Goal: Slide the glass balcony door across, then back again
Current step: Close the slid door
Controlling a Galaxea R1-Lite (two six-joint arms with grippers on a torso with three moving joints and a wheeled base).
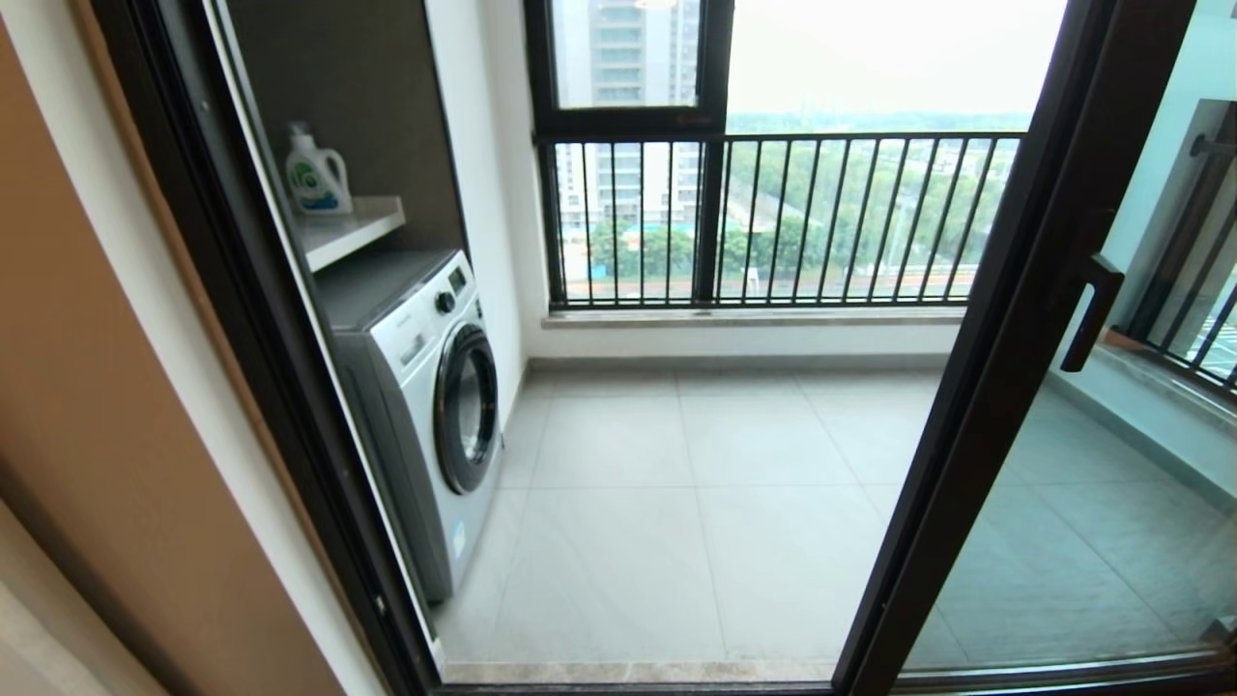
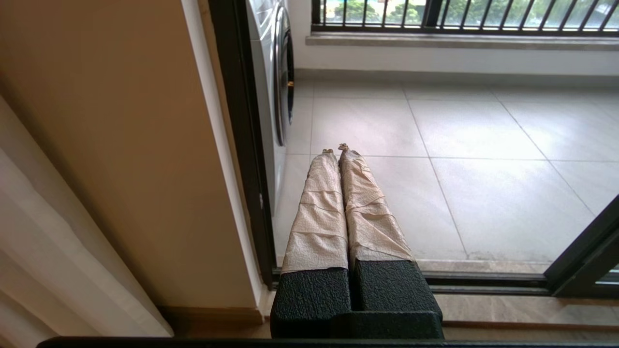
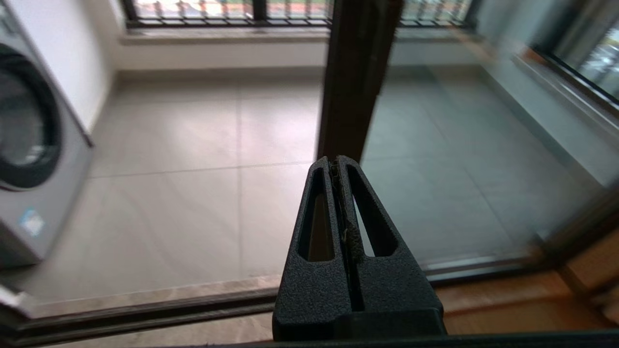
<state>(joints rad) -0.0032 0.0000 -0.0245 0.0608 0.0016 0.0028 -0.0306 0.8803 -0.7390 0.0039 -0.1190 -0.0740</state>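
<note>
The glass balcony door (image 1: 1024,387) stands on my right, leaving a wide gap. A washing machine (image 1: 425,387) sits left. My right gripper (image 3: 337,162) is pressed together near the door's frame. My left gripper (image 2: 337,149) is pressed together too.

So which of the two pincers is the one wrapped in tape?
The left pincer: beige tape covers both its shut fingers. The right pincer, also shut, is bare black plastic.

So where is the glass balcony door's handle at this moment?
In the head view the dark bar handle sits on the right, on the glass balcony door frame's upright, with the open doorway and the washing machine to its left.
</note>
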